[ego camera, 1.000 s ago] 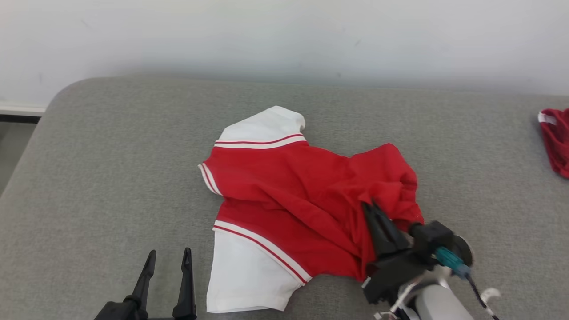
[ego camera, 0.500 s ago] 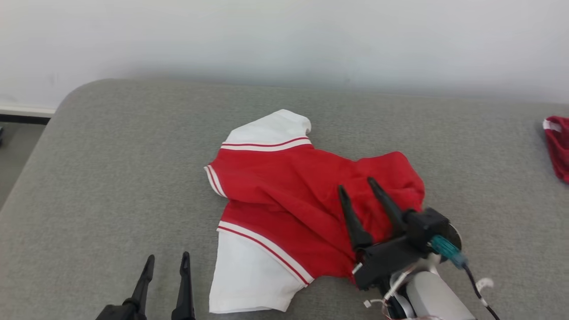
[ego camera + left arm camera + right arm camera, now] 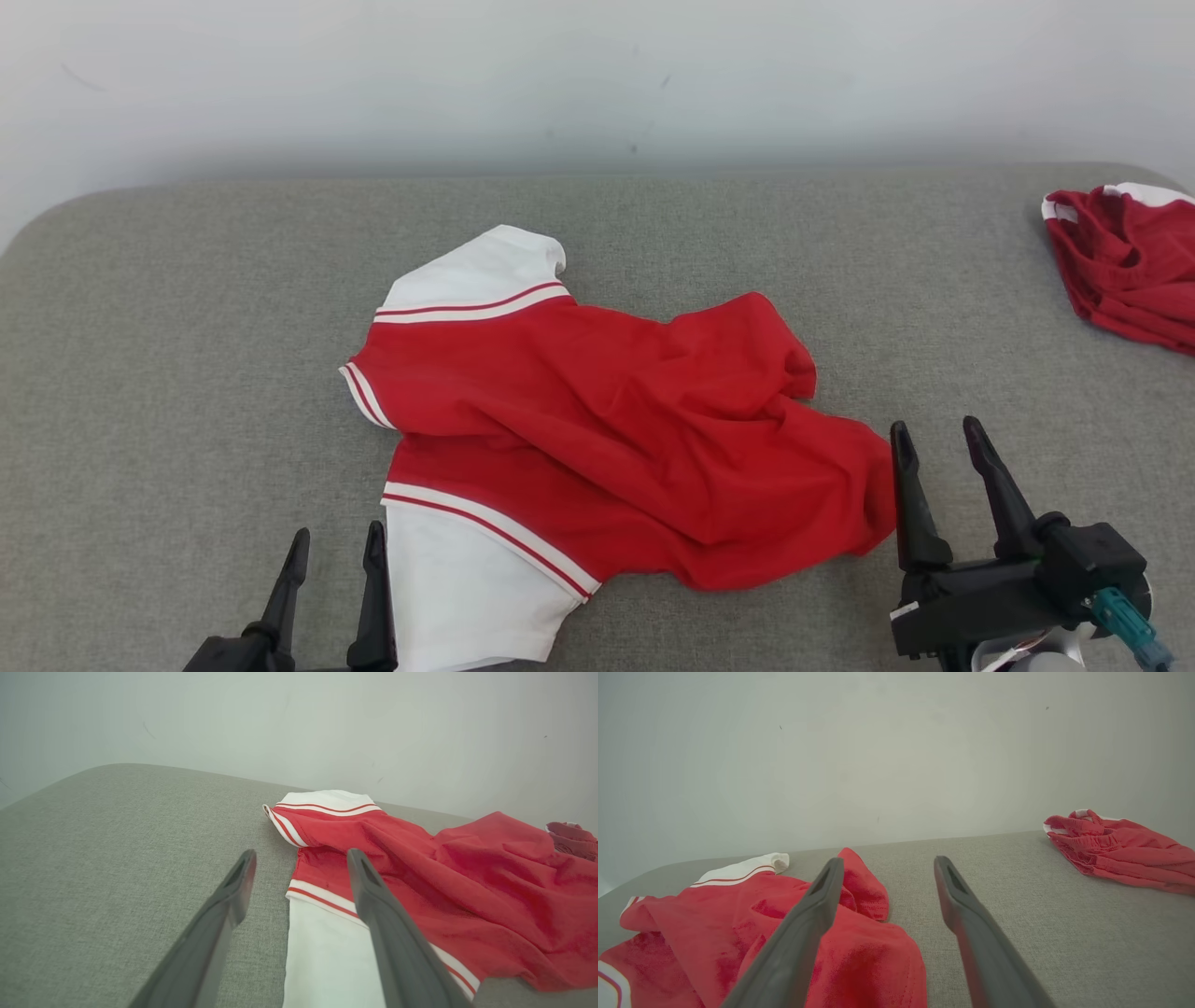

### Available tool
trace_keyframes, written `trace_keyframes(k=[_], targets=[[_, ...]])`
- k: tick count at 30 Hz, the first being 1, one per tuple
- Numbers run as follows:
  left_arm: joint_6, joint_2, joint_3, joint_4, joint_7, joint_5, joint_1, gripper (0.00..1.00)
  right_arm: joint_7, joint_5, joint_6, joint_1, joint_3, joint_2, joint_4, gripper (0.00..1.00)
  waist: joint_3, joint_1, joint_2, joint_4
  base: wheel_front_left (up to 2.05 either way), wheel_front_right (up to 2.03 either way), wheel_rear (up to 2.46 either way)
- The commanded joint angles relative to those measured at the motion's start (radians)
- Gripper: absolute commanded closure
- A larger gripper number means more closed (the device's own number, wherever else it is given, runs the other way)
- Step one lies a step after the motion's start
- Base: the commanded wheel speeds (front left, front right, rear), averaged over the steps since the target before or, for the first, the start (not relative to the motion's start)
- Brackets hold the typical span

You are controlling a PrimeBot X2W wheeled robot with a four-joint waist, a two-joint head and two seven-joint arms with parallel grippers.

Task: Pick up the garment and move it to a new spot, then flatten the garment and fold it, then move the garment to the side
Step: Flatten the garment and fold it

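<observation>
garment point(image 3: 597, 439): red-and-white, seen laid rumpled at mid counter point(image 3: 187, 327) | left hand point(image 3: 338, 532): fingers held apart, nothing gripped, placed just beside the white sleeve | right hand point(image 3: 935, 426): fingers held apart, nothing gripped, placed just beside the red edge | second red garment point(image 3: 1120, 261): bunched at far right
</observation>
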Motion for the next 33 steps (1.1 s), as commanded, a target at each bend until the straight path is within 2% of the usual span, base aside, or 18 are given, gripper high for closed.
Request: trace_keyframes(k=[1, 4, 13, 24, 29, 33], targets=[[-0.004, -0.001, 0.003, 0.000, -0.003, 0.011, -0.007, 0.00, -0.004, -0.005, -0.003, 0.003, -0.014, -0.012, 0.016, 0.00, 0.009, 0.0000, -0.0001, -0.008, 0.00, 0.00, 0.00], [-0.005, -0.001, 0.002, 0.004, -0.003, 0.010, -0.011, 0.00, -0.004, -0.003, -0.003, -0.041, -0.005, -0.044, 0.057, 0.00, 0.012, 0.0000, -0.0001, -0.002, 0.00, 0.00, 0.00], [-0.008, -0.001, -0.009, 0.016, -0.003, 0.007, -0.015, 0.00, 0.034, 0.023, -0.003, -0.282, 0.117, -0.135, 0.244, 0.00, 0.011, 0.0000, -0.0001, 0.043, 0.00, 0.00, 0.00], [-0.003, -0.001, -0.040, 0.027, -0.003, -0.016, -0.016, 0.00, 0.228, 0.136, -0.003, -0.550, 0.268, -0.215, 0.596, 0.00, 0.004, 0.0000, -0.0001, 0.122, 0.00, 0.00, 0.00], [-0.002, -0.001, -0.044, 0.026, -0.003, -0.022, -0.016, 0.00, 0.305, 0.200, -0.003, -0.605, 0.345, -0.218, 0.718, 0.00, 0.005, 0.0000, -0.0001, 0.143, 0.00, 0.00, 0.00], [-0.003, -0.001, -0.046, 0.027, -0.003, -0.026, -0.016, 0.00, 0.414, 0.269, -0.003, -0.636, 0.398, -0.216, 0.807, 0.00, 0.010, 0.0000, -0.0001, 0.148, 0.00, 0.00, 0.00]])
